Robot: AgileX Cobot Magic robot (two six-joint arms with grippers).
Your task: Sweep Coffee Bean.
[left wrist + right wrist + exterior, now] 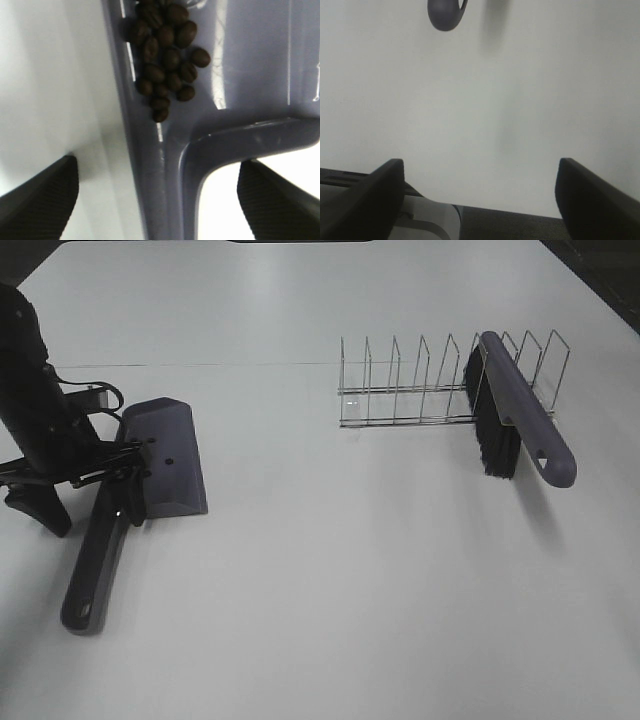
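The dustpan (pixel 165 455) lies flat on the white table (pixel 350 570), and everything here is placed from it. Its long handle (pixel 95 575) points toward the near edge of the table. The coffee bean (pixel 167 55) pile sits inside the dustpan, bunched against one side wall close to where the handle joins the pan. The beans are small, dark brown and shiny, and they touch each other in one little heap.

The left gripper (pixel 157 200) is right over the dustpan where the handle starts. Its two black fingers (pixel 42 200) stand wide apart, one on each side of the handle, and they do not touch it. The gripper is let go and holds nothing.

Far to the right of the dustpan stands a wire rack (pixel 440 385). The brush (pixel 520 410) leans in the rack, with its black bristles (pixel 495 435) facing the dustpan side and its handle end pointing to the near edge of the table.

The right gripper (pixel 477 200) cannot be seen from the high camera. In its own wrist view its two fingers (pixel 365 197) are spread wide over bare table and hold nothing. The rounded end of a handle shows at the far edge of that view
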